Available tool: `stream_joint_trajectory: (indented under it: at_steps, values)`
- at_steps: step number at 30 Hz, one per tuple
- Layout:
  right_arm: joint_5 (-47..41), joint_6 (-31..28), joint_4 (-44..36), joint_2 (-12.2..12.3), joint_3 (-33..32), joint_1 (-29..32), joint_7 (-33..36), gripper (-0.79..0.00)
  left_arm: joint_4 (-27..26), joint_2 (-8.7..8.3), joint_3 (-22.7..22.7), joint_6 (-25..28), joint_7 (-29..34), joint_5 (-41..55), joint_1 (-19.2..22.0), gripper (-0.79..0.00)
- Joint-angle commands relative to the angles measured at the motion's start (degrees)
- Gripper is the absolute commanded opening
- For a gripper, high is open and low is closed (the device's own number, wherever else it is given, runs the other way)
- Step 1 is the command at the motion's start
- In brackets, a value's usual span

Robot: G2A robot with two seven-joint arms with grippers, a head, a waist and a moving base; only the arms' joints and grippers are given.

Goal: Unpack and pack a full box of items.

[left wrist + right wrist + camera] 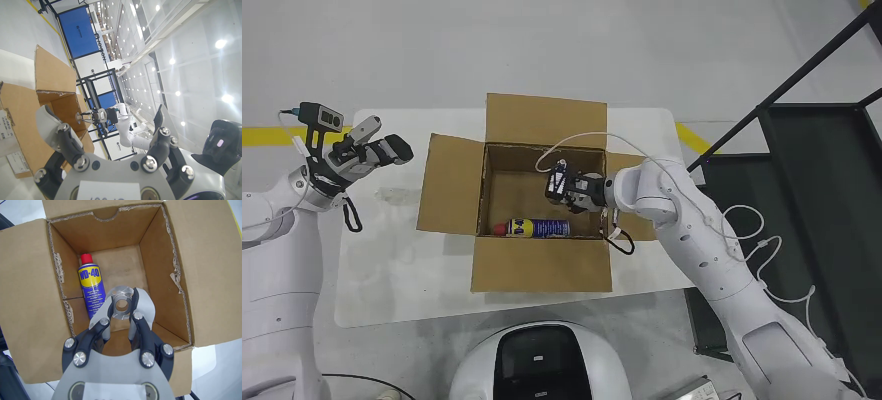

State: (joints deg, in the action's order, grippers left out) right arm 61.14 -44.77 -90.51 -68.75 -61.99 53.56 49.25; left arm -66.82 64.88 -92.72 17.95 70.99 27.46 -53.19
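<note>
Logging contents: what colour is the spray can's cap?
Red cap on the spray can, clearest in the right wrist view.

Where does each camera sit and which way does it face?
Top view: above the arms, facing down on an open brown cardboard box; both arms show.
Left wrist view: on that wrist, facing the ceiling; open left gripper shows.
Right wrist view: on that wrist, facing into the box; right gripper grips a round silver flange.
Shared by top and right wrist: the blue spray can.
</note>
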Motion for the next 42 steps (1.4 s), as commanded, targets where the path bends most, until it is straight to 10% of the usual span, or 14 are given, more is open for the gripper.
stream_joint_trajectory:
  at_steps: [1,22,42]
  values:
    - [0.1,-0.1,-1.8,0.3,-1.0,0.4,-0.8,-0.785,0.0,0.0,0.0,0.0,0.0,0.0,0.0,0.0]
    - [-10.0,0.4,-10.4,7.3,-40.5,26.9,2.7,-0.785,0.0,0.0,0.0,0.0,0.0,0.0,0.0,0.0]
    - [0.2,11.0,20.0,7.4,-31.9,18.6,-8.4,-0.785,0.0,0.0,0.0,0.0,0.0,0.0,0.0,0.0]
